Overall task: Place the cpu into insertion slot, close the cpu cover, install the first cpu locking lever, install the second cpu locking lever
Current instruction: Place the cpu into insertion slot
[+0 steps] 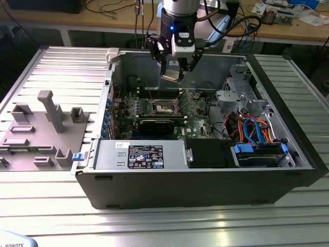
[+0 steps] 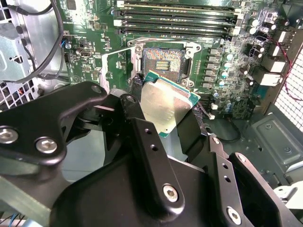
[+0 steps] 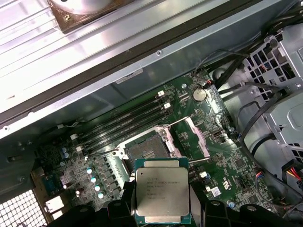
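Item: small flat square silvery-tan cpu point(image 3: 162, 189), pinched edgewise in my black gripper point(image 1: 175, 71), hanging above the dark-centred, silver-rimmed insertion slot point(image 3: 144, 150).
- First wrist view: faint print lines on its face, too small to read; silvery cpu cover point(image 3: 196, 137) raised beside the slot.
- Second wrist view: chip tilted.
- Container: black computer case point(image 1: 180, 185), holding green motherboard point(image 1: 198, 110) and grey labelled power-supply box point(image 1: 108, 154).
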`<state>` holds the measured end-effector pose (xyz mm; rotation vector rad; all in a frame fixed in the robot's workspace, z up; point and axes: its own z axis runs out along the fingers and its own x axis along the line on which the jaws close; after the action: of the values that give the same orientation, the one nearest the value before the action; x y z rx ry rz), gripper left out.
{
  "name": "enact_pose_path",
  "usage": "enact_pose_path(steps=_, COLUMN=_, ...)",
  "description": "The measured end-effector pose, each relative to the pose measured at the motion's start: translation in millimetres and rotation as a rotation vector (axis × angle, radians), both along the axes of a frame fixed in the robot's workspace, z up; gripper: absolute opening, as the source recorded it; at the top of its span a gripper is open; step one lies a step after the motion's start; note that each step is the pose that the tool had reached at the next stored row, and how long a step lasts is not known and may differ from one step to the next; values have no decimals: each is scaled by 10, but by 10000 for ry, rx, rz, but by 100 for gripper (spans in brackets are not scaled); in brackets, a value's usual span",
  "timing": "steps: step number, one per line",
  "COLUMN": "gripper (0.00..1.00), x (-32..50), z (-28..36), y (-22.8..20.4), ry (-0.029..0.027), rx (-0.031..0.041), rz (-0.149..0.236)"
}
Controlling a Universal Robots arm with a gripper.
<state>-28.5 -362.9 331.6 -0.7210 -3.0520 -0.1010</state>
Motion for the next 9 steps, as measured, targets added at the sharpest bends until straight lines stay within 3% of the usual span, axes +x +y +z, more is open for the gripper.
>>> enact_pose_path(steps=9, gripper=54, x=0, z=0, y=0, ry=0, rx=-1, rz=-105)
